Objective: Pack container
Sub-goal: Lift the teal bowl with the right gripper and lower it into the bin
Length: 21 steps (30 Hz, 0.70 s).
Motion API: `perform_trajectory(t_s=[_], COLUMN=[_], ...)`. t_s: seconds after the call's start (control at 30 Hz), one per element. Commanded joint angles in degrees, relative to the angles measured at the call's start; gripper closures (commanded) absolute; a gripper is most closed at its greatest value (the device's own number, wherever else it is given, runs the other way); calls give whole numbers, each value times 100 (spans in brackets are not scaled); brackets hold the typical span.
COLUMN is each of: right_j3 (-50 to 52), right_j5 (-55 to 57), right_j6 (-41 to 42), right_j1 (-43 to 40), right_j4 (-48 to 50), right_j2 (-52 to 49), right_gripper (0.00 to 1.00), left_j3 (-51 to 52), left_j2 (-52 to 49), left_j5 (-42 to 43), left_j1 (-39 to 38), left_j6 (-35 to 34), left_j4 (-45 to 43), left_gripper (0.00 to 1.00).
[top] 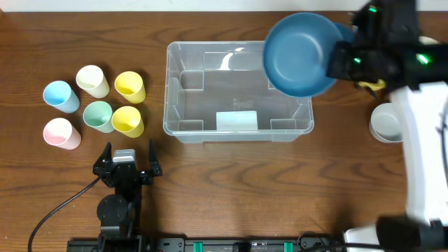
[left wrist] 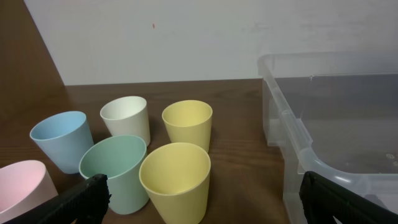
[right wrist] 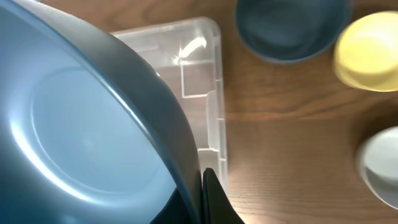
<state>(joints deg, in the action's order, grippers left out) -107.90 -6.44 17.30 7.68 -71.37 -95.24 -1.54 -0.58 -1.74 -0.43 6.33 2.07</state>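
The clear plastic container [top: 238,91] stands at the table's middle, empty; it also shows in the left wrist view [left wrist: 323,124] and the right wrist view [right wrist: 199,74]. My right gripper [top: 339,59] is shut on the rim of a large blue bowl [top: 301,54] and holds it tilted above the container's far right corner; in the right wrist view the bowl [right wrist: 81,124] fills the left side, pinched between the fingers [right wrist: 200,196]. My left gripper [top: 128,157] is open and empty near the front edge, its fingers [left wrist: 199,199] facing the cups.
Several pastel cups [top: 94,105] stand left of the container; yellow cup [left wrist: 176,180] nearest the left gripper. A white bowl [top: 386,122] sits right of the container. The right wrist view shows a dark blue bowl [right wrist: 289,28], a yellow bowl [right wrist: 367,53] and a white bowl [right wrist: 379,165].
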Motion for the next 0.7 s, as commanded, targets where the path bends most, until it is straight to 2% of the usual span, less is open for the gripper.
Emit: perform_trajectory(t_s=[0.0,0.33,0.67], right_j3=[-238,-247,-247], right_j5=[-24,46,245], right_j6=[-66,-61,90], right_j1=[284,929,979], right_j4=[-50,170,501], right_j2=[-647,-1805,-2282], right_gripper=[99,99,99], left_j3=[131,131,131], left_j2=[28,28,28], left_j5=[-131,-131,-131], left_j1=[26,26,24], left_j6=[96,96,96], left_j4=[186,186,186], left_gripper=[2,2,2])
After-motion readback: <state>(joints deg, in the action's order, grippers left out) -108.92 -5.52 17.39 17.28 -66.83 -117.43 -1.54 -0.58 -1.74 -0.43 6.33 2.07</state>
